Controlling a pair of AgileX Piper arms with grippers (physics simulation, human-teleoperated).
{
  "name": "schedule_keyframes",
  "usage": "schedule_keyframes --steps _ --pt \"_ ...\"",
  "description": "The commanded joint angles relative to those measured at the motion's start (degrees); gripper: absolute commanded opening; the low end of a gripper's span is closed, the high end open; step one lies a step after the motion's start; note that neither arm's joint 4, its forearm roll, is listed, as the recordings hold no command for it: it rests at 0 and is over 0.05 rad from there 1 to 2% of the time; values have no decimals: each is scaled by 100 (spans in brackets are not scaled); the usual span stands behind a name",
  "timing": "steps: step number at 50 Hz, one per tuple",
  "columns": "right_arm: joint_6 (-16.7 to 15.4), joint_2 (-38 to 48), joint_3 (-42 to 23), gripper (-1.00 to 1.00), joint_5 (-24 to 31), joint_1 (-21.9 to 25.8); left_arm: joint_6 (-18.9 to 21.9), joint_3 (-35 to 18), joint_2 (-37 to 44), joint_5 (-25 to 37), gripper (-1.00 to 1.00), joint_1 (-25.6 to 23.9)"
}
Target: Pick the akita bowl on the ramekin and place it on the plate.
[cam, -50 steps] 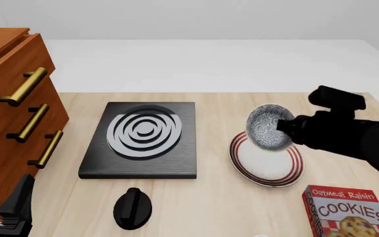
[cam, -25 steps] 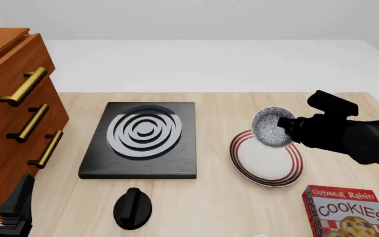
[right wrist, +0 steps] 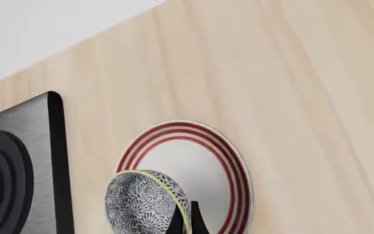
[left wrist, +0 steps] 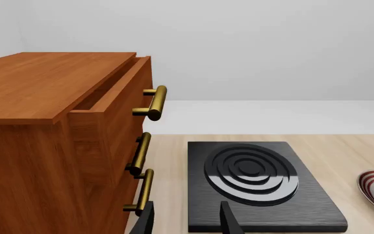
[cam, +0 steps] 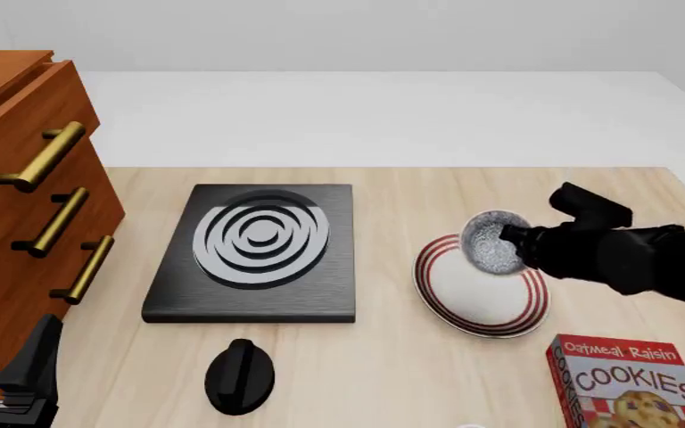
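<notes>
The right claw [cam: 512, 237] grips the akita bowl [cam: 492, 242] by its rim, fingers pinched thin on the edge, holding it tilted on its side over the far part of the plate [cam: 482, 299]. The plate lies right of the tabletop's [cam: 391, 374] middle, just beside the black square slab [cam: 257, 253]. The left claw [left wrist: 185, 220] hangs by the wooden drawers [left wrist: 64, 146] at the left edge, its fingers spread and holding nothing.

The akita bowl [cam: 492, 242], grey-and-black speckled with a pale rim, hangs tipped on its side, its rim pinched between the right gripper's [cam: 516, 239] jaws. Just below the jaws lies the plate [cam: 442, 303], white, red-ringed, flat.
</notes>
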Motion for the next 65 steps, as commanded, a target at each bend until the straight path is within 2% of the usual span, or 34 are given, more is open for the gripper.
schedule_keyframes --steps 1,65 --pt "68 373 2 -100 -263 -50 0 0 0 0 100 0" --pt "161 970 165 -100 -741 73 0 0 0 0 100 0"
